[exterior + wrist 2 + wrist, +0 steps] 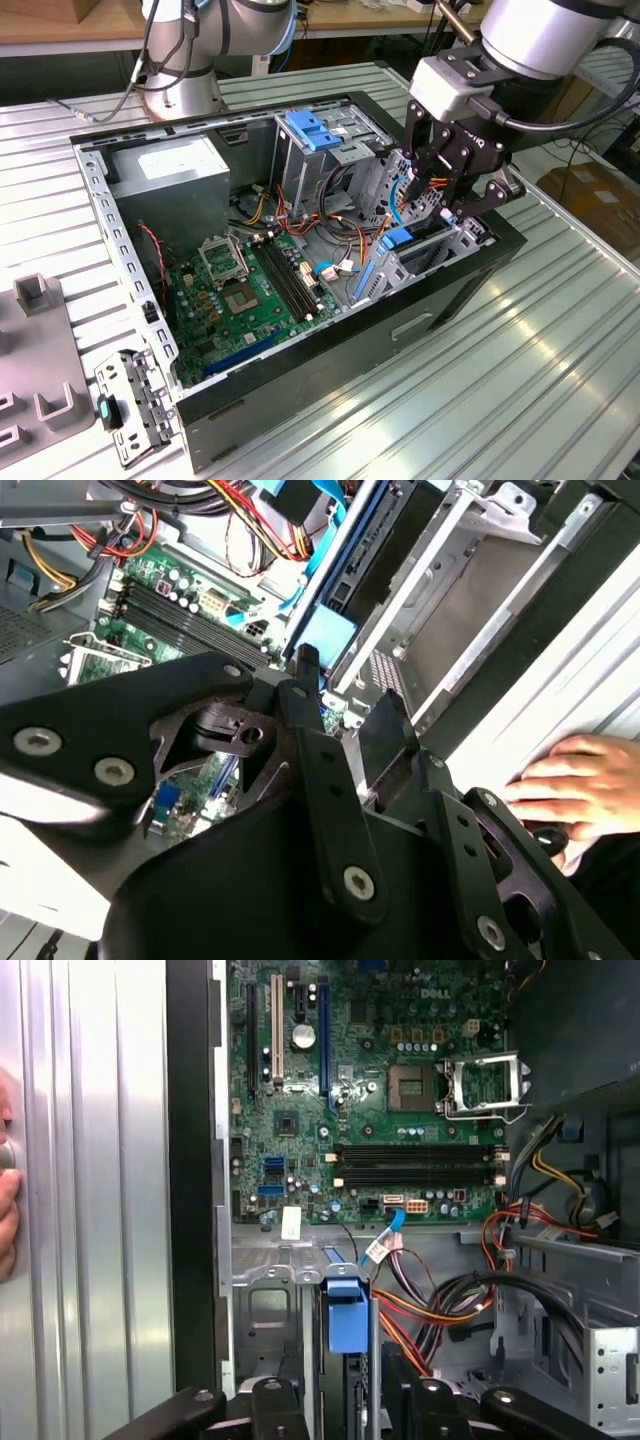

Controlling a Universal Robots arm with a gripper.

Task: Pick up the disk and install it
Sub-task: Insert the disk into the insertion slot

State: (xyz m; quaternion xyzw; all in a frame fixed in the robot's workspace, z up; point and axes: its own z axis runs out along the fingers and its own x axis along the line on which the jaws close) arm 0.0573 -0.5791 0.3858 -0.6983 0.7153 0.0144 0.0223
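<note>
Disk (343, 1322) sits edgewise between drive cage (262, 1305) walls, gripper (455, 205) close above

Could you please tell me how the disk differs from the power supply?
The disk is thin and stands on edge; the power supply is a bulkier box. The disk carries blue plastic rails; the power supply is grey with a white sticker. The disk sits toward the exterior view's right, the power supply toward its left. Both are inside the open computer case.

Light: bright, even.
Glare: streaks on table (570, 330) beside gripper (462, 200).
Shadow: gripper near black in second wrist view.
</note>
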